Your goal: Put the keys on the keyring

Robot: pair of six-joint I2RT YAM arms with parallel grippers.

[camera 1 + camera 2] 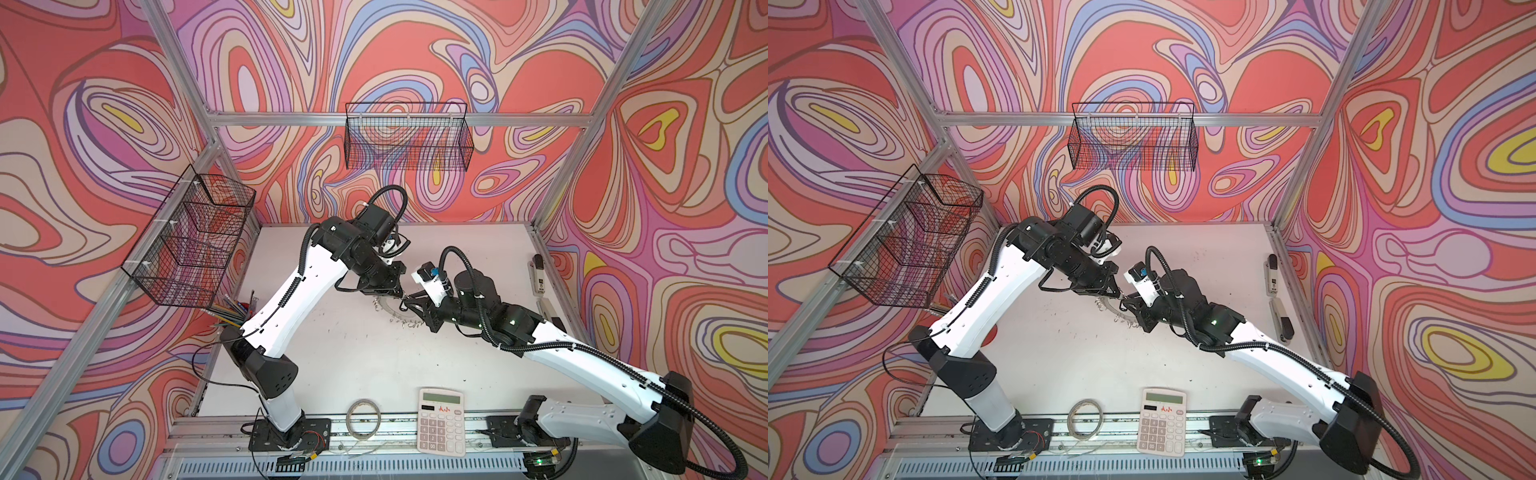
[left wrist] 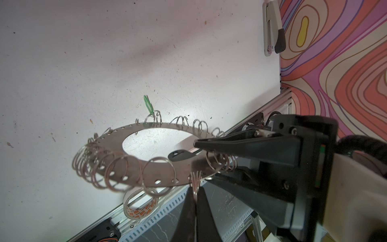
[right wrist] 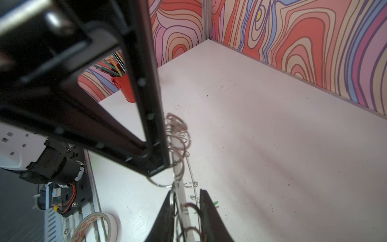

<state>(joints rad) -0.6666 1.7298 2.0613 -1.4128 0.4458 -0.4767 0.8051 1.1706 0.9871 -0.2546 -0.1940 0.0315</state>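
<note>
Left gripper (image 2: 195, 189) was pinched fully shut on one wire loop (image 2: 195, 180) at the rim of the keyring (image 2: 117, 138). It held the disc steeply tilted and clear of the tabletop (image 2: 83, 62), over its middle. Judged purpose: a steady rim for my other arm to work against.

Right gripper (image 2: 202, 162) straddled the rim on the side toward the right edge, one finger on each face. Under one finger lay the black-tagged key (image 2: 179, 156), tag flat on the disc, shank running back beneath the fingertip. Jaws stood narrow; could not tell whether they actually clamped key and disc.

Green tag (image 2: 148, 104) stuck out from a loop across the hole from my left grip, so that key looked already hung. Black one not yet threaded, by my reading.

Left wrist view gave the disc's face and both tags. Right wrist view gave it edge-on between my fingers, black key mostly hidden. In both top views the arms covered nearly all of it: a slice of rim, the black tag.

Outward: tape roll (image 2: 142, 206) at the front edge, calculator (image 1: 441, 422) beside it, pencil cup (image 3: 127, 88) at the left edge.
</note>
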